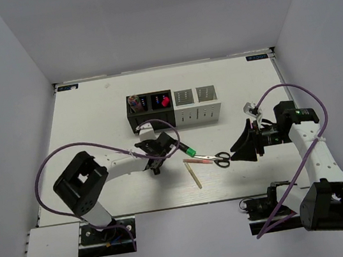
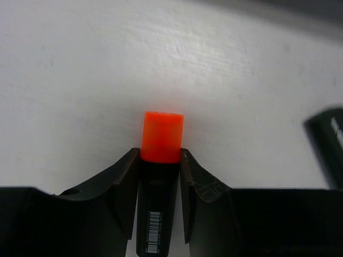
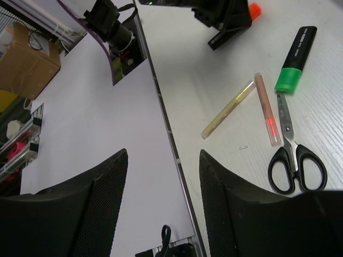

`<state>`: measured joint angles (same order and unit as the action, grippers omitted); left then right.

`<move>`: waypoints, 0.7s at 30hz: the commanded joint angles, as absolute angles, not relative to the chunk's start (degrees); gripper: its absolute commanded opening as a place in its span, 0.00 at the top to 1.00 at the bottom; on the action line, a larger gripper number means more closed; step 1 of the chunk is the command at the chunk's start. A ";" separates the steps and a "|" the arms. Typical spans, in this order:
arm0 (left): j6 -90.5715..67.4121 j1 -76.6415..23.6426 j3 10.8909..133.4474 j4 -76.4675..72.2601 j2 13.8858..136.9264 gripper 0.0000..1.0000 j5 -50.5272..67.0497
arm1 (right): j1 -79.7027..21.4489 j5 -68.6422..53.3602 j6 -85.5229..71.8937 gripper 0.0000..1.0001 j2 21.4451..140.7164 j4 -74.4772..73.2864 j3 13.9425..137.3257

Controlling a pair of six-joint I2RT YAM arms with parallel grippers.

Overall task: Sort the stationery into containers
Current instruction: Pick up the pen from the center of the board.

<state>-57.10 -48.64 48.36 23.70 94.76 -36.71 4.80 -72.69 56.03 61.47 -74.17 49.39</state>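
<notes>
Clamping an orange-capped highlighter (image 2: 159, 176), left fingers (image 2: 115, 187) (right fingers (image 3: 102, 203) spread)

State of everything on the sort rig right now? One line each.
left gripper, shut on orange-capped highlighter
right gripper, open, empty
green-capped highlighter, capped, lying on table
scissors, closed, flat on table
pink stick, loose on table beside scissors
pale stick, loose on table
black holders, something in each
white holders, look empty
</notes>
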 commanded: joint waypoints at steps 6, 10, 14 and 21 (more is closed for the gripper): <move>-45.19 -56.95 54.66 36.91 86.93 1.00 -29.71 | 4.83 -74.71 57.57 0.41 60.56 -75.67 51.59; -37.90 -57.83 60.63 35.42 83.77 1.00 -29.36 | 4.92 -74.71 58.00 0.28 60.38 -76.02 51.50; -29.45 -56.96 69.48 31.38 83.84 1.00 -27.52 | 4.83 -74.80 58.18 0.11 59.94 -76.11 51.42; -22.59 -49.59 79.79 23.04 89.55 1.00 -15.31 | 4.83 -75.23 58.62 0.33 60.64 -76.55 51.59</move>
